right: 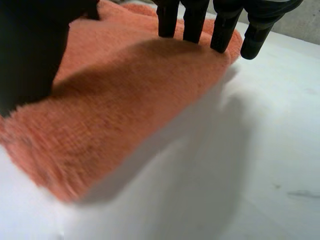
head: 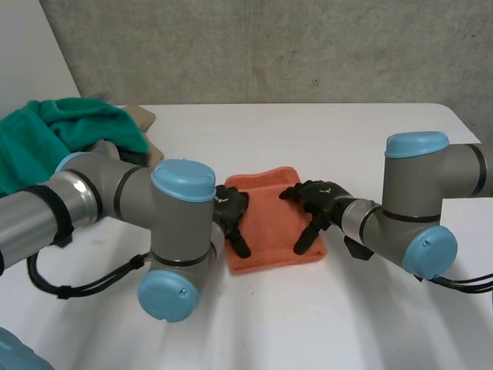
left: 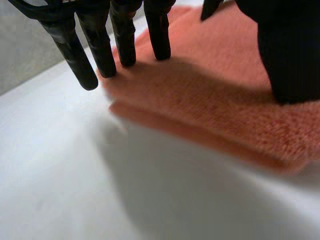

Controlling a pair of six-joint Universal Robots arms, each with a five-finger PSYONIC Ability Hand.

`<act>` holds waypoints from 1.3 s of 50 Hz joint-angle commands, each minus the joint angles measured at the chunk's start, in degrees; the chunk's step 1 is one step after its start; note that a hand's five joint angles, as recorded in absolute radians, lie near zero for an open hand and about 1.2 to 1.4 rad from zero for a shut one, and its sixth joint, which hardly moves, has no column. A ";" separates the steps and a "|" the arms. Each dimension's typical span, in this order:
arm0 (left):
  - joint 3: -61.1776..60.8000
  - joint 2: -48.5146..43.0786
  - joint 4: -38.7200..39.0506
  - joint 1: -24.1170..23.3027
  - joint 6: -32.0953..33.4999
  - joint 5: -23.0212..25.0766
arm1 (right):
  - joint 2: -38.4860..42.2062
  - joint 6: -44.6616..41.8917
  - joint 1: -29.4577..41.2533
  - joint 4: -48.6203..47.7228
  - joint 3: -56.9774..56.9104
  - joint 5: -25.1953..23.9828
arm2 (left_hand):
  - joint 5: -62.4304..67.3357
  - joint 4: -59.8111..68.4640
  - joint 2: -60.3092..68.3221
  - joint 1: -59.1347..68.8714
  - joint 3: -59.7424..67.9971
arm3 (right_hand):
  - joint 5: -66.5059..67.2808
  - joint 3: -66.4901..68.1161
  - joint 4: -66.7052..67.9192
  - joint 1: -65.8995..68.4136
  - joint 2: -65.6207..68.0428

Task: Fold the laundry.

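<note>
An orange towel lies folded into a small thick rectangle at the middle of the white table. My left hand rests on its left edge, open, with straight fingers pointing right. In the left wrist view those fingers reach the towel's edge, and the thumb lies apart on top of the cloth. My right hand lies open on the towel's right part. Its straight fingers touch the far end of the towel, with the thumb spread wide.
A heap of green cloth sits at the table's back left, with a beige piece under it. The left arm's elbow stands close by the towel's left side. Bare table lies in front and to the back right.
</note>
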 commanded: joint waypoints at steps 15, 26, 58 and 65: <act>-4.05 17.96 5.01 1.29 6.77 16.90 | -18.07 6.83 -4.67 -9.06 21.22 11.34 | -4.96 -5.88 -6.02 -6.80 -6.42 | 0.09 0.19 0.20 -0.99 0.19; -6.60 22.11 2.03 4.72 0.36 41.89 | -14.48 16.14 -4.68 -13.54 26.78 2.65 | -3.78 -4.70 -4.85 -5.62 -5.24 | 0.26 0.36 0.36 -0.82 0.35; -8.63 22.72 2.20 5.34 -0.79 42.51 | -3.13 21.70 1.47 -17.94 15.53 4.57 | -2.44 -3.36 -3.50 -4.27 -3.90 | 37.83 37.93 37.93 36.75 37.92; -8.63 22.81 2.20 5.43 -0.79 42.51 | -3.13 21.35 1.47 -17.85 12.02 5.45 | -2.44 -3.36 -3.50 -4.27 -3.90 | 67.31 67.42 67.42 66.24 67.41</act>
